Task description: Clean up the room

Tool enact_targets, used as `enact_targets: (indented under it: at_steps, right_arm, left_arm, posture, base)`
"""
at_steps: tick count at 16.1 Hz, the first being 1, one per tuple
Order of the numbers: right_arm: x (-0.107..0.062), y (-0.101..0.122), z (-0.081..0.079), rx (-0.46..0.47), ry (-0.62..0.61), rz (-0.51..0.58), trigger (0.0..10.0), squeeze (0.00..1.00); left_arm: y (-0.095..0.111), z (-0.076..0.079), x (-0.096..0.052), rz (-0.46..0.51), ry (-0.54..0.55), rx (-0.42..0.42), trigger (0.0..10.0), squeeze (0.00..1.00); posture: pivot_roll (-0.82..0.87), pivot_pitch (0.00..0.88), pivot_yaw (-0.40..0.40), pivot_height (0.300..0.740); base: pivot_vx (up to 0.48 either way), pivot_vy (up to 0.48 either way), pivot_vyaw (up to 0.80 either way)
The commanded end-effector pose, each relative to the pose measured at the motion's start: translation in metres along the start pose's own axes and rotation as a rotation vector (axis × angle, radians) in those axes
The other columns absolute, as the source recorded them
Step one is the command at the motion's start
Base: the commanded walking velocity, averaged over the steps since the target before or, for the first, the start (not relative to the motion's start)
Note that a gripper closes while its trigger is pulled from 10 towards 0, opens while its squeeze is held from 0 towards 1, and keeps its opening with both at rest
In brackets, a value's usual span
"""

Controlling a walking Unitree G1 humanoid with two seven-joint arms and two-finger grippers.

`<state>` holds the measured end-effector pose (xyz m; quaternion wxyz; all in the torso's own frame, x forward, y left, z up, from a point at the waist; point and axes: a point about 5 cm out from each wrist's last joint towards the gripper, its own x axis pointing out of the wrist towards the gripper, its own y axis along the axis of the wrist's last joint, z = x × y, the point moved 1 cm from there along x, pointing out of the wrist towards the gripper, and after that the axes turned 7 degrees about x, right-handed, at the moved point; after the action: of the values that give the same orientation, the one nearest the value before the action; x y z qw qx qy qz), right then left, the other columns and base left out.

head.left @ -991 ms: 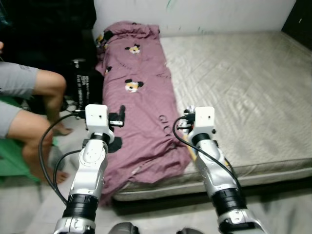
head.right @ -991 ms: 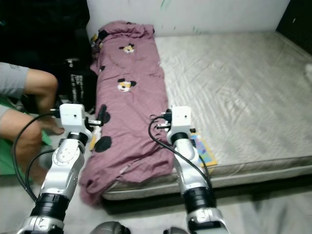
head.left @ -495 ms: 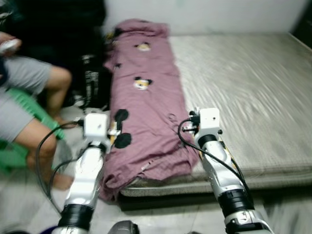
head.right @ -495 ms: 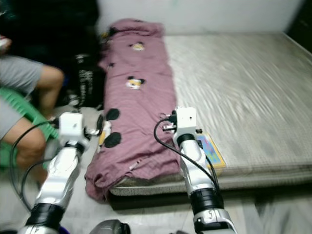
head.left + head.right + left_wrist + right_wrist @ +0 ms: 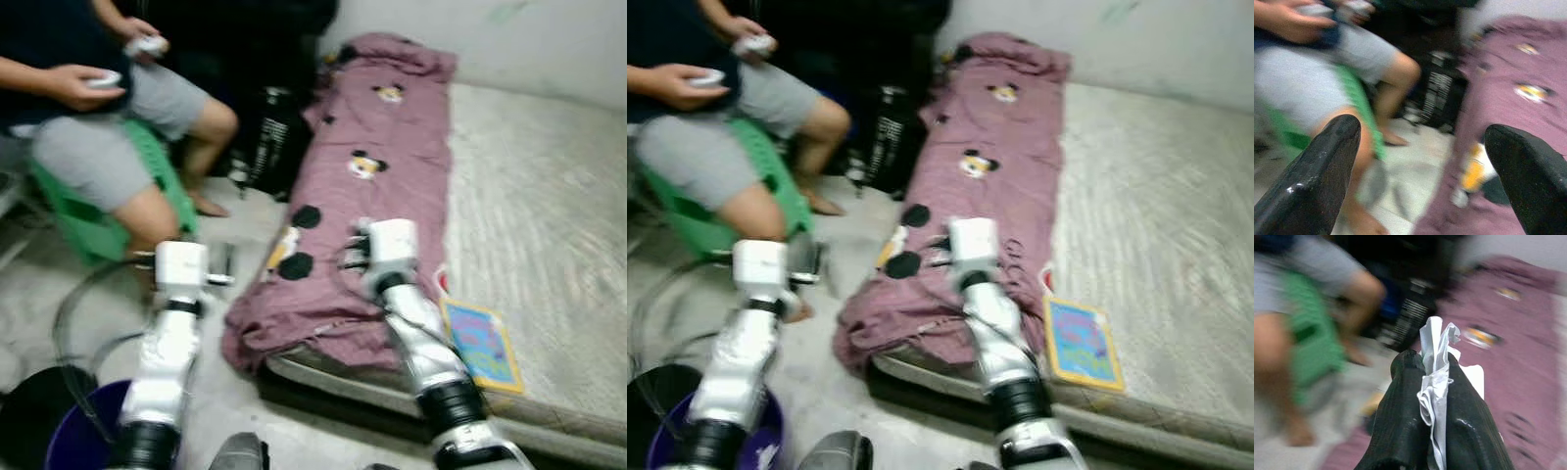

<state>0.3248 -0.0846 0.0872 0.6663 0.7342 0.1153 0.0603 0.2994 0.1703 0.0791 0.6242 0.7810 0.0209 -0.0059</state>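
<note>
A: What does the right gripper (image 5: 1435, 396) hold?

B: A white crumpled paper (image 5: 1436, 362). The two black fingers are pressed together on it, and the paper stands up between them and rises past the tips. In the head view this arm is raised over the purple blanket (image 5: 382, 186), which lies along the left side of the mattress (image 5: 549, 225).

A: And the left gripper (image 5: 1422, 147)?

B: It is empty, with the fingers spread wide. It hangs over the bare floor (image 5: 240, 211), beside the bed.

A: Where should the paper go?

B: I think into the bin (image 5: 93, 431), the purple round one at the bottom left of the head view, by the robot's left side. This is my guess, because it is an open container.

A: So which way is it from the paper?

B: To the left and lower, and nearer to the robot's body. The left arm is just above the bin, but the paper is in the right gripper, well apart from it. So the right arm must cross over, or the robot must turn left.

A: Any danger?

B: A person (image 5: 108, 127) sits on a green stool (image 5: 88, 220) to the left, near the bin. There is also a colourful book (image 5: 480, 343) at the mattress edge, just beside the right arm.
</note>
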Motion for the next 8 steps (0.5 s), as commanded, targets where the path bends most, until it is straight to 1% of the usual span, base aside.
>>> enact_targets:
  at_steps: [1,3,5,6,8]
  right_arm:
    - [-0.0026,0.0034,0.0101,-0.013,-0.019,0.013,10.0,0.00]
    - [-0.0047,0.0056,0.0153,-0.010,-0.019,0.026,10.0,0.00]
    - [-0.0064,0.0049,0.0176,-0.007,-0.023,0.029,10.0,0.00]
    - [-0.0066,0.0050,0.0169,-0.002,-0.023,0.031,10.0,0.00]
    - [-0.0051,0.0048,0.0101,-0.011,-0.010,0.033,10.0,0.00]
  left_arm:
    - [-0.0002,0.0098,0.0005,-0.004,-0.022,-0.010,10.0,0.00]
    - [0.0001,0.0144,0.0015,0.004,-0.041,0.005,10.0,0.00]
    - [-0.0009,0.0157,0.0008,0.005,-0.043,0.021,10.0,0.00]
    - [-0.0009,0.0155,0.0011,0.005,-0.041,0.018,10.0,0.00]
    - [-0.0010,0.0167,0.0006,0.005,-0.041,0.010,10.0,0.00]
  posture:
    - [0.07,0.000,-0.012,0.740]
    - [0.05,0.000,-0.005,0.740]
    - [0.05,0.000,-0.004,0.740]
    - [0.06,0.000,-0.008,0.740]
    - [0.06,0.000,-0.016,0.740]
  base:
    - [0.000,0.000,0.80]
    - [0.000,0.000,0.80]
    - [0.000,0.000,0.80]
    - [0.000,0.000,0.80]
    - [0.000,0.000,0.80]
